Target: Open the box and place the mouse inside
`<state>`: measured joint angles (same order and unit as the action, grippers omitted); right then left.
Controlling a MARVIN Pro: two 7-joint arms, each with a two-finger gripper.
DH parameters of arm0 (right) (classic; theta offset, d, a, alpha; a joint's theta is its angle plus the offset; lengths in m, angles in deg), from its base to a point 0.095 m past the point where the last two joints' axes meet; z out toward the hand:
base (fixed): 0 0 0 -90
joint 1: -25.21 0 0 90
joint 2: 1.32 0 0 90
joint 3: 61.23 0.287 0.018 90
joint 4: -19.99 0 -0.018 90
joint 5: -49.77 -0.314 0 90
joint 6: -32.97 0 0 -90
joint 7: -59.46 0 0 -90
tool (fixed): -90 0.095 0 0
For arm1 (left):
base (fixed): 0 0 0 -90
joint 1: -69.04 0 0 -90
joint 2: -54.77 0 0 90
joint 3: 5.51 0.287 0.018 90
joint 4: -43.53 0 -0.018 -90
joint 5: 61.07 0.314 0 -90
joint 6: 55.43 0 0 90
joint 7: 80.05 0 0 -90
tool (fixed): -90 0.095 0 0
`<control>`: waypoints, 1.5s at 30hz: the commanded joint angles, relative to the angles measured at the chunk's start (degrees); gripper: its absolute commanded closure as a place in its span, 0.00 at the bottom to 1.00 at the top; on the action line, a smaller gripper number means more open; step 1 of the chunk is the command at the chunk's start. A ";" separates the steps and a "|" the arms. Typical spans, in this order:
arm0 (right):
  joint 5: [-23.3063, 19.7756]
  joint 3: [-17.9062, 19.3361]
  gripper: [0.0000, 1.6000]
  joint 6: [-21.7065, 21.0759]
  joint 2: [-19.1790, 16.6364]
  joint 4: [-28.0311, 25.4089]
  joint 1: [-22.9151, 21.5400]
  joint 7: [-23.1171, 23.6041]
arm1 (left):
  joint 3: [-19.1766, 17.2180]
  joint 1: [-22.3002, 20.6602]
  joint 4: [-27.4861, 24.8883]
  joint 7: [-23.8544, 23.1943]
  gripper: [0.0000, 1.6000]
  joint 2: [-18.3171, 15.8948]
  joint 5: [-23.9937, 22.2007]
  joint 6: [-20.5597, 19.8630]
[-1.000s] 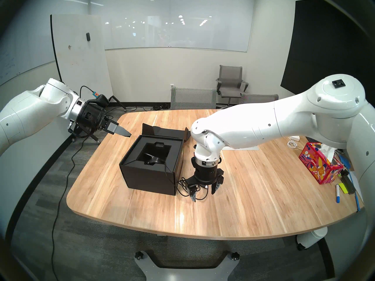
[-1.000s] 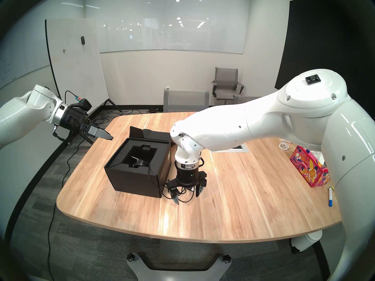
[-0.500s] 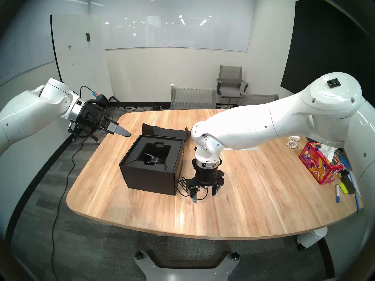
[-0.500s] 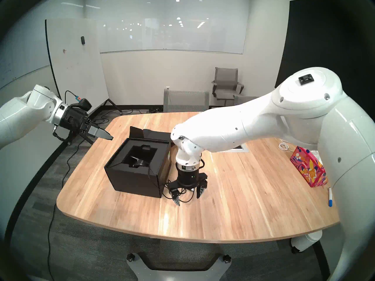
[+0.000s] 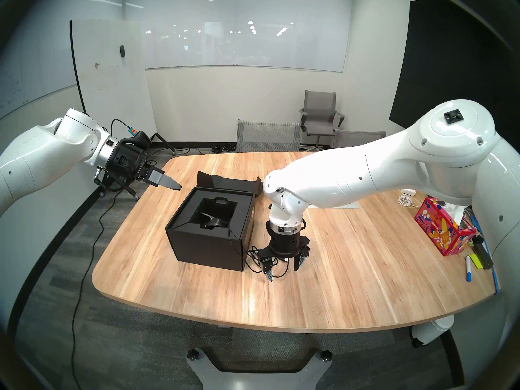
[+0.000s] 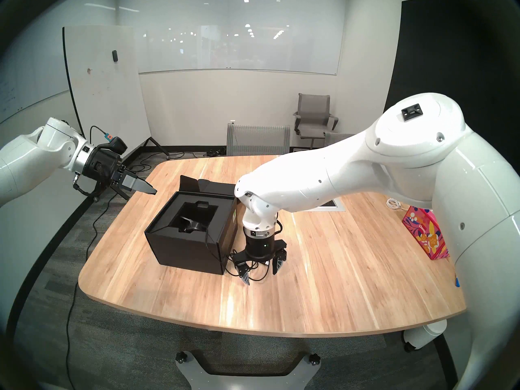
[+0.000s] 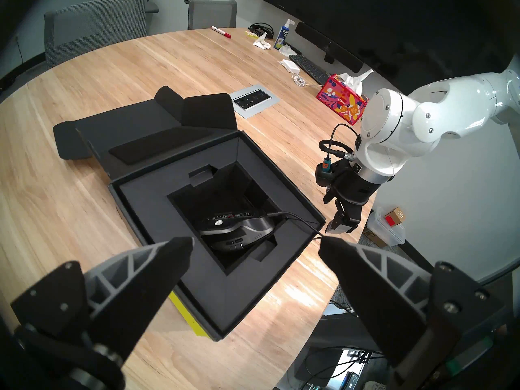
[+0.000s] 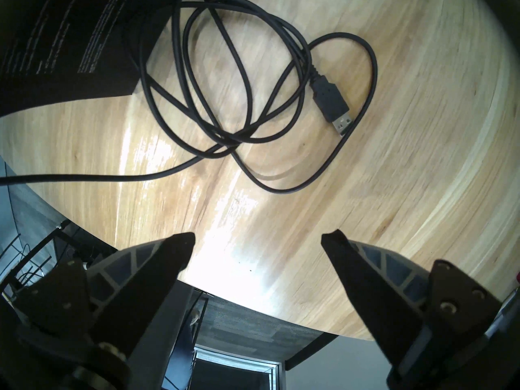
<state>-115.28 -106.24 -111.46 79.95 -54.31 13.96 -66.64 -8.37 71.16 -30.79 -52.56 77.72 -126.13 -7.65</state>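
The mouse (image 7: 236, 231) is sitting inside the box (image 5: 208, 240) — beside it, the right gripper (image 5: 283, 268) is hanging spread over the cable (image 8: 253, 105); the left gripper (image 7: 256, 248) is gaping empty.

1. Right arm (image 5: 365, 181): glossy white moulded shells, rounded joint housings, small grey recessed screws along the seams.
2. Black square cable-tie mount (image 5: 452, 118) on the flat round cap of the right arm's large joint.
3. Right wrist: polished silver flange ring (image 5: 286, 229) bearing a small black-and-white label; black cylindrical body below.
4. Right gripper (image 5: 283, 269): black finger carriers, grey ribbed truss-pattern fingers (image 8: 157, 265) with black tapered tips.
5. Left arm (image 5: 42, 155): matching white shells, silver flange ring.
6. Left gripper (image 5: 168, 181): black housing, grey wedge-shaped fingers.
7. Black cable (image 5: 119, 121) looping to an orange-and-teal connector (image 5: 132, 131) atop the left wrist housing.
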 commanded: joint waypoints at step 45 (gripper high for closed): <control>1.38 0.34 0.00 21.54 1.91 -3.11 3.32 -7.54 | -0.34 -1.51 0.25 -1.79 0.00 0.21 -0.22 0.27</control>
<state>-114.15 -105.93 -91.06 81.90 -57.71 17.39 -74.04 -7.97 70.81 -30.64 -52.71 77.84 -126.13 -7.50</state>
